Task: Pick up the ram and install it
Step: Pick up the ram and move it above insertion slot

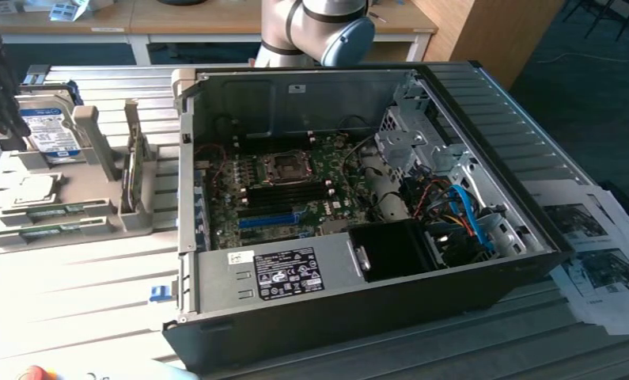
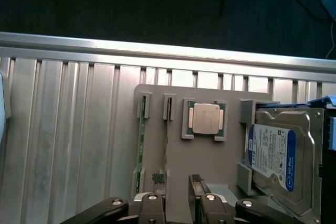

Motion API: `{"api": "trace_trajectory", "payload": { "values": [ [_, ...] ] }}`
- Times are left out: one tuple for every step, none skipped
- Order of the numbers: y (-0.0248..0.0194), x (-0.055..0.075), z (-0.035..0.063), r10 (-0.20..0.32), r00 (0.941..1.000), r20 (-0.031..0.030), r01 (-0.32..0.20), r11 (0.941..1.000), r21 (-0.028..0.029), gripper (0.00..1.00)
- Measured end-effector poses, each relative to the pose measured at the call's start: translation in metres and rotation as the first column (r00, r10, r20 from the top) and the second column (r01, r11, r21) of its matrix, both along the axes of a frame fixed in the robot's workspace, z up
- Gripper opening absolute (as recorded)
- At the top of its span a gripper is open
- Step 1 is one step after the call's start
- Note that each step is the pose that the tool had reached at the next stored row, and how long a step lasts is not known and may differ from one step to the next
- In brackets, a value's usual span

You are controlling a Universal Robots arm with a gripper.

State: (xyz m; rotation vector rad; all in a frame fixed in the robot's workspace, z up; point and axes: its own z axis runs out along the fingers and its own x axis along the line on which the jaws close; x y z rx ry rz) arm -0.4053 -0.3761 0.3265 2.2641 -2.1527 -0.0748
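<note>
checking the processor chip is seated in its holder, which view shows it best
The wrist view: it looks straight down on the processor chip, its whole silver lid showing. The exterior view shows the chip at a slant.

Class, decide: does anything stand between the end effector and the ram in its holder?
Nothing visible does. The open end effector hovers over the ram, which stands on edge in the holder beside a second stick.
</note>
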Motion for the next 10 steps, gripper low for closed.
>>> {"api": "trace_trajectory", "payload": {
  "values": [
    [0.0,0.0,-0.0013,0.0,1.0,0.0,0.0,1.0,0.0,0.31],
    [0.0,0.0,-0.0025,0.0,1.0,0.0,0.0,1.0,0.0,0.31],
    [0.0,0.0,-0.0039,0.0,1.0,0.0,0.0,1.0,0.0001,0.31],
    [0.0,0.0,-0.0052,0.0,1.0,0.0,0.0,1.0,0.0,0.31],
    [0.0,0.0,-0.0065,0.0,1.0,0.0,0.0,1.0,0.0001,0.31],
    [0.0,0.0,-0.0077,0.0,1.0,-0.0001,0.0,1.0,-0.0001,0.31],
    [0.0,0.0,-0.0091,0.0,1.0,0.0,0.0,1.0,0.0,0.31],
    [0.0,0.0,-0.0104,0.0,1.0,0.0,0.0,1.0,0.0,0.31],
    [0.0,0.0,-0.0118,0.0,1.0,0.0,0.0,1.0,0.0,0.31],
    [0.0,0.0,-0.0131,0.0,1.0,-0.0001,0.0,1.0,0.0,0.31]
  ]
}}
